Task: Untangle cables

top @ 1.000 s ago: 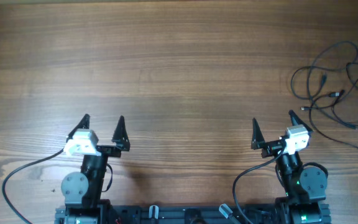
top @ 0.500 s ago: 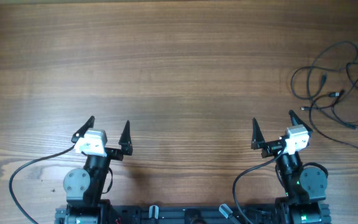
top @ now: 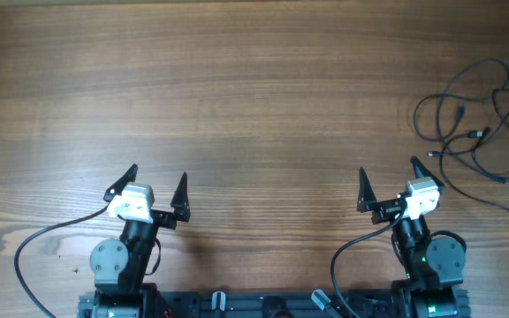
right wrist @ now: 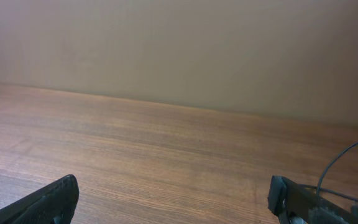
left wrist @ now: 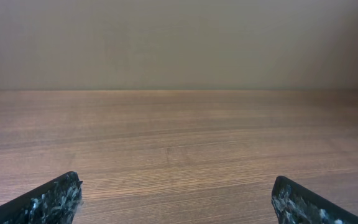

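- Surface: a wooden table (top: 254, 88), brown, with the grain running left to right across the overhead view. It fills the whole overhead view apart from the arm bases at the near edge.
- Room: both wrist views show a plain beige wall (left wrist: 179, 43) behind the table's far edge. It is flat and unmarked.
- Arms: two, mounted side by side at the near edge. Each has a white wrist block and a dark joint housing.
- Left gripper (top: 156, 172): one. Its jaws are spread wide with only bare wood between them, and it holds nothing. In the left wrist view both black fingers (left wrist: 48, 199) sit at the bottom corners, well apart.
- Right gripper (top: 388, 166): one. It is spread just as wide and also holds nothing. The black fingers (right wrist: 42, 202) frame open table in its wrist view.
- Arm leads: two thicker black cords, one looping out from the left arm (top: 25, 252) and one from the right arm (top: 343, 252).
- The cables (top: 480, 132): one loose tangle of thin black cords at the far right of the table, running off the right edge. It lies just beyond and to the right of the right gripper without touching it.
- Strand count: the cords overlap too much to number. A few small plug ends show within the loops.
- Right wrist view: two thin strands curve in at the right edge.
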### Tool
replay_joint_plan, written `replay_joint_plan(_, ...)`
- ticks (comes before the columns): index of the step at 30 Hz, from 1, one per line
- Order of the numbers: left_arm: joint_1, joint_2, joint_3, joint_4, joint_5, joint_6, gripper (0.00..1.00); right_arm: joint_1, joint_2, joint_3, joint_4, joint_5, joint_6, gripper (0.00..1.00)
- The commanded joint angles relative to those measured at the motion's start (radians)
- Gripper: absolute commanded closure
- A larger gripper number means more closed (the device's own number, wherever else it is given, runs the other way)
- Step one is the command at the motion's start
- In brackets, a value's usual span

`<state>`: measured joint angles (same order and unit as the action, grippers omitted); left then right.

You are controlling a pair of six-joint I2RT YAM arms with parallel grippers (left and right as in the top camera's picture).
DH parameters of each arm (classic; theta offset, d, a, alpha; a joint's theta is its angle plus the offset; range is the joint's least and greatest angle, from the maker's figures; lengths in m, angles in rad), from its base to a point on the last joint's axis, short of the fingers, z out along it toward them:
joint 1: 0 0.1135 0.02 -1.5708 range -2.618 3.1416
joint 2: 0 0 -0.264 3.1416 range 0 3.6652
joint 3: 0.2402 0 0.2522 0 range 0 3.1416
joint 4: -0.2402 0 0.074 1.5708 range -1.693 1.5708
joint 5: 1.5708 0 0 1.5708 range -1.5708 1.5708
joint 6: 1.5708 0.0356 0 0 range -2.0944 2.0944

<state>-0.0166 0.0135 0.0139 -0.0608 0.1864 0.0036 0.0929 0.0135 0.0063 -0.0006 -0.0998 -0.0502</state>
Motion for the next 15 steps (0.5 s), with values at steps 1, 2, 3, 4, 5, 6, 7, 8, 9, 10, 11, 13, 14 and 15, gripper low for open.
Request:
replay_joint_plan(1,-0.019,-0.010,-0.008,-0.001,0.027,0.039,0.00,-0.006,-0.010,-0.001,0.003,0.011,0.012,0.00)
replay_joint_plan(2,-0.026,-0.010,-0.008,-0.001,0.027,0.042,0.00,-0.006,-0.010,-0.001,0.003,0.011,0.012,0.00)
replay_joint_plan(3,-0.031,-0.010,-0.008,-0.001,0.027,0.042,0.00,-0.006,-0.010,-0.001,0.003,0.011,0.012,0.00)
replay_joint_plan(4,-0.032,-0.010,-0.008,-0.001,0.027,0.043,0.00,-0.006,-0.010,-0.001,0.003,0.011,0.012,0.00)
replay_joint_plan(5,-0.032,-0.010,-0.008,-0.001,0.032,0.045,0.00,-0.006,-0.010,-0.001,0.003,0.011,0.012,0.00)
replay_joint_plan(6,-0.032,-0.010,-0.008,-0.001,0.034,0.045,0.00,-0.006,-0.010,-0.001,0.003,0.011,0.012,0.00)
replay_joint_plan(7,-0.032,-0.010,-0.008,-0.001,0.034,0.045,0.00,-0.006,-0.010,-0.001,0.003,0.011,0.012,0.00)
replay_joint_plan(8,-0.032,-0.010,-0.008,-0.001,0.034,0.045,0.00,-0.006,-0.010,-0.001,0.003,0.011,0.012,0.00)
replay_joint_plan(9,-0.032,-0.010,-0.008,0.000,0.035,0.045,0.00,-0.006,-0.010,-0.001,0.003,0.011,0.012,0.00)
replay_joint_plan(10,-0.032,-0.010,-0.008,0.000,0.037,0.046,0.00,-0.006,-0.010,-0.001,0.003,0.011,0.012,0.00)
replay_joint_plan(11,-0.032,-0.010,-0.008,0.000,0.042,0.051,0.00,-0.006,-0.010,-0.001,0.003,0.011,0.012,0.00)
replay_joint_plan(13,-0.032,-0.010,-0.008,0.002,0.061,0.072,0.00,-0.006,-0.010,-0.001,0.003,0.011,0.012,0.00)
replay_joint_plan(14,-0.032,-0.010,-0.008,0.002,0.060,0.072,0.00,-0.006,-0.010,-0.001,0.003,0.011,0.012,0.00)
replay_joint_plan(15,-0.032,-0.010,-0.008,0.002,0.060,0.072,0.00,-0.006,-0.010,-0.001,0.003,0.011,0.012,0.00)
